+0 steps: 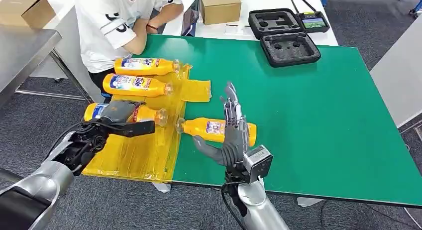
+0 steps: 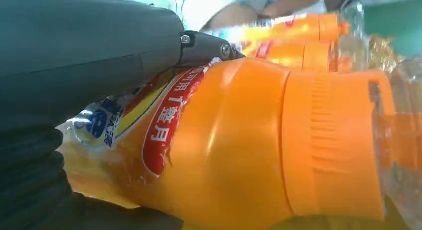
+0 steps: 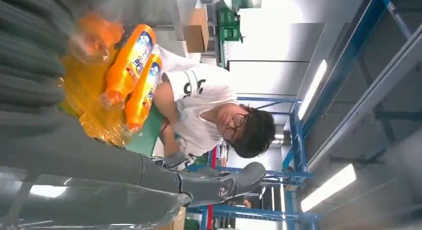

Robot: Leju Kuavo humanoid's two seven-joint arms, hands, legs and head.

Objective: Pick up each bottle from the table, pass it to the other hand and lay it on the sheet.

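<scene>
Four orange plastic bottles lie on their sides on the green bench (image 1: 308, 115), each with a matching orange body, a ribbed orange cap under a clear outer cover, and a label in blue, white, yellow and red. Two of them rest side by side on the yellow sheet (image 1: 144, 150) near a seated person in a white shirt (image 1: 112, 26): the far bottle (image 1: 147, 65) and the second bottle (image 1: 137, 84), both with caps pointing toward the bench's middle.

The third bottle (image 1: 149, 114) also lies on the sheet, and the left robot hand (image 1: 119, 115) is wrapped around its body, dark fingers over the label. The left wrist view shows this bottle (image 2: 239, 150) close up: smooth orange shoulder, a red label band with white characters, a blue-and-white patch by the hand, and the wide ribbed cap.

The fourth bottle (image 1: 214, 128) lies on the bare green surface just beside the sheet's edge, cap toward the sheet. The right robot hand (image 1: 231, 128) stands upright over it with fingers extended and apart, thumb spread to the side, holding nothing; whether it touches the bottle cannot be told.

Beyond, a black foam case (image 1: 283, 38) lies open, with a cardboard box (image 1: 220, 6) near it
</scene>
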